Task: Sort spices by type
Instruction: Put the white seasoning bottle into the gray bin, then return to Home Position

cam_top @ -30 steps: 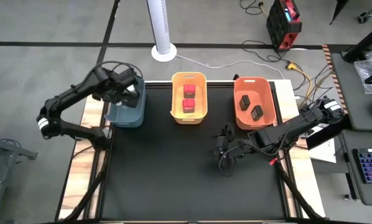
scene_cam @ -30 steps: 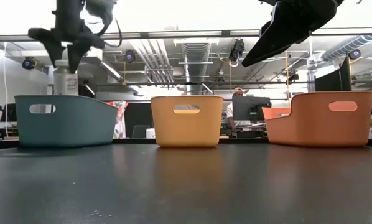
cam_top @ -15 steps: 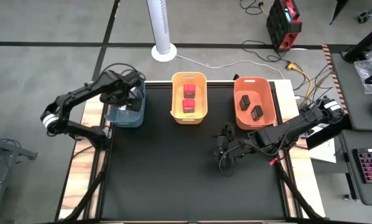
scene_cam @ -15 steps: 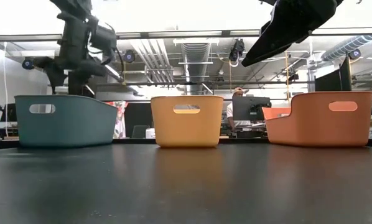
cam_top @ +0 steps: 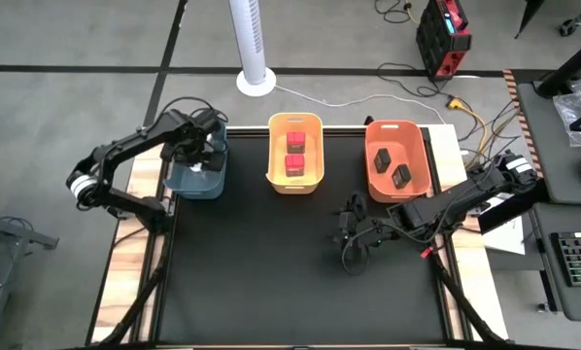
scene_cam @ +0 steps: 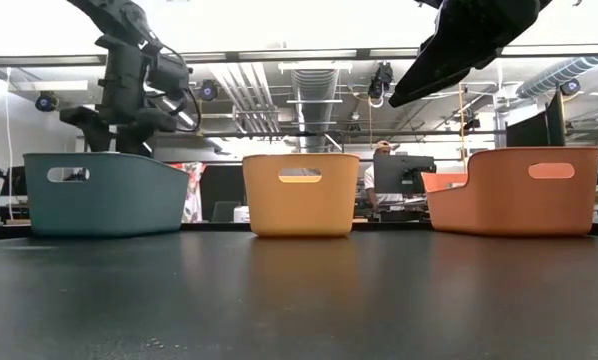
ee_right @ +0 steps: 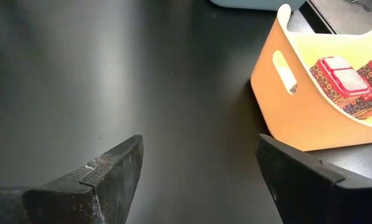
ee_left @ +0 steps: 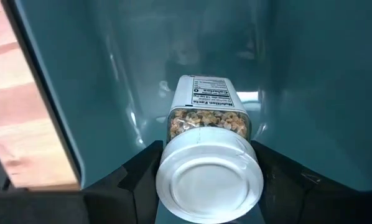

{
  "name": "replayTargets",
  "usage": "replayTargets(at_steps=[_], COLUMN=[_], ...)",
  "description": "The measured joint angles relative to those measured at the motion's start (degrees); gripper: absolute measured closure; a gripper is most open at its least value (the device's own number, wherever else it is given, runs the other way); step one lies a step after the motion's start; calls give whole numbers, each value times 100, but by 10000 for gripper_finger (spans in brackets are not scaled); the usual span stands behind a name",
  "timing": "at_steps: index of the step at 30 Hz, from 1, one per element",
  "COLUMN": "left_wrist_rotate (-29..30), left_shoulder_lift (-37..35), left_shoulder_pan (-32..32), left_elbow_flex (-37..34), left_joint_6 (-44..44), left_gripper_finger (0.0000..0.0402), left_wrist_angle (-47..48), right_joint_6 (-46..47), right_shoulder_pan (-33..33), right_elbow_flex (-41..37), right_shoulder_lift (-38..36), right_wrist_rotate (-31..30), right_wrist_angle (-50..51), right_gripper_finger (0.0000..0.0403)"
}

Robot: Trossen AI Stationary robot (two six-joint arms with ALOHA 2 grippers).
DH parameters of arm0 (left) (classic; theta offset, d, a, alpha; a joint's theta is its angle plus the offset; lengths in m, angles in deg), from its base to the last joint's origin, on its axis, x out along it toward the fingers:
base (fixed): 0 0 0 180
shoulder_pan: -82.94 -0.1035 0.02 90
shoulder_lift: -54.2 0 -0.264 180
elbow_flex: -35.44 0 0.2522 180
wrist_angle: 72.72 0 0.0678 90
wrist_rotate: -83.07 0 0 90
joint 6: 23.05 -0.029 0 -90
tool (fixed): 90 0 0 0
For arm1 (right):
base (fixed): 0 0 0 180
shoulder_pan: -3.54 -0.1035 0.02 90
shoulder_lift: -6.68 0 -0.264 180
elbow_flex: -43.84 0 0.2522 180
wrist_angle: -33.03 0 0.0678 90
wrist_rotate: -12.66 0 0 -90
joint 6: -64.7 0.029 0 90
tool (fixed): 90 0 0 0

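Blue bin: left claw apparently around white-lidded jar.

Three bins stand in a row at the table's far edge: the left bin holds a white-lid jar, the middle bin two jars, the right bin two jars.

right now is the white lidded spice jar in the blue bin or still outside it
In. The left wrist view shows the white round-lidded spice jar between the left claw fingers, surrounded by the blue plastic bin's walls.
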Motion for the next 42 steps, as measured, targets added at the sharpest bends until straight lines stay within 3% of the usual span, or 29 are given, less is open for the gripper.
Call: replayTargets(at_steps=[25,33,42], left_wrist_rotate=[82,133,52], left_shoulder_lift=[773,773,442], left_shoulder_pan=[-108,-108,-41], left_elbow_flex=[17,-4,528], left_joint_6=[-189,-284,-501], left_gripper_finger=[211,125,98], left_wrist_angle=[-551,-591,58], right_joint_6=[38,77,80], right_shoulder_pan=[0,0,2], right_elbow_flex=[7,7,7], right_shoulder_lift=[0,0,2], right_wrist_rotate=[0,0,0], right_wrist_angle=[3,1,1], right_gripper_finger=[99,86,98])
